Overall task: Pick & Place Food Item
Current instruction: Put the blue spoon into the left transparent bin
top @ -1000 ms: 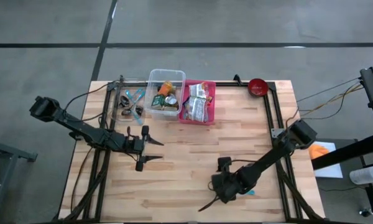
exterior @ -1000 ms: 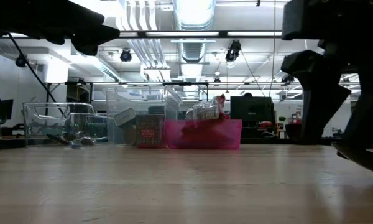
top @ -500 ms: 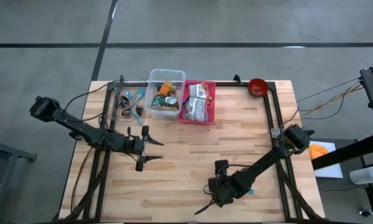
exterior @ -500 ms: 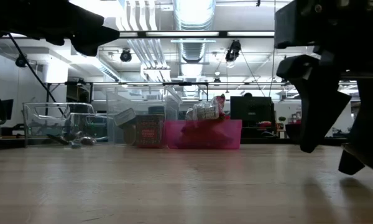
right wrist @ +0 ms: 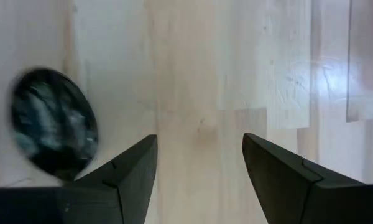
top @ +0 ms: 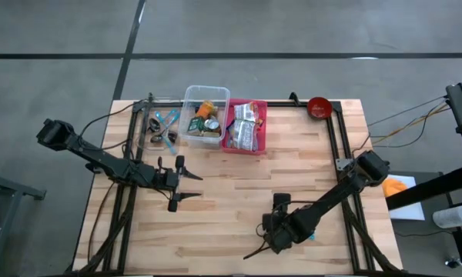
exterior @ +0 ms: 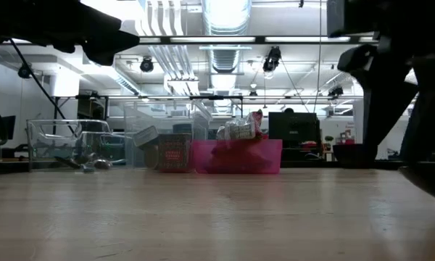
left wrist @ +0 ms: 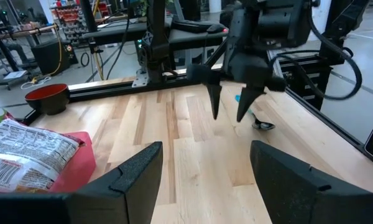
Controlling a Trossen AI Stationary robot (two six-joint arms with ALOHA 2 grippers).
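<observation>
On the pale wooden slatted table [top: 239, 192], the right arm's dark two-finger gripper [left wrist: 227, 112] points steeply down over the near right part of the top, its fingers spread apart with nothing between them; in the right wrist view bare wood shows between the two fingers [right wrist: 121, 180]. Just beside that gripper lies a small spoon with a dark shiny bowl and a teal handle [left wrist: 256, 121], resting flat on the wood; the dark bowl shows blurred off to one side of the right wrist view [right wrist: 55, 127], apart from the fingers. The left arm's dark gripper [top: 191, 187] hangs level over the left middle of the table, its fingers also spread and holding nothing. Along the far edge stand three containers side by side: a clear plastic tray with cutlery [top: 158, 127], a clear plastic bin of small food tins and packets [top: 205, 115], and a pink plastic bin [top: 246, 127] holding crinkled printed food packets [left wrist: 25, 155]. A small red bowl [top: 319, 107] sits at the far right corner, well apart from the bins. Which food item is the task's own cannot be told; all the packets lie inside their bins.
</observation>
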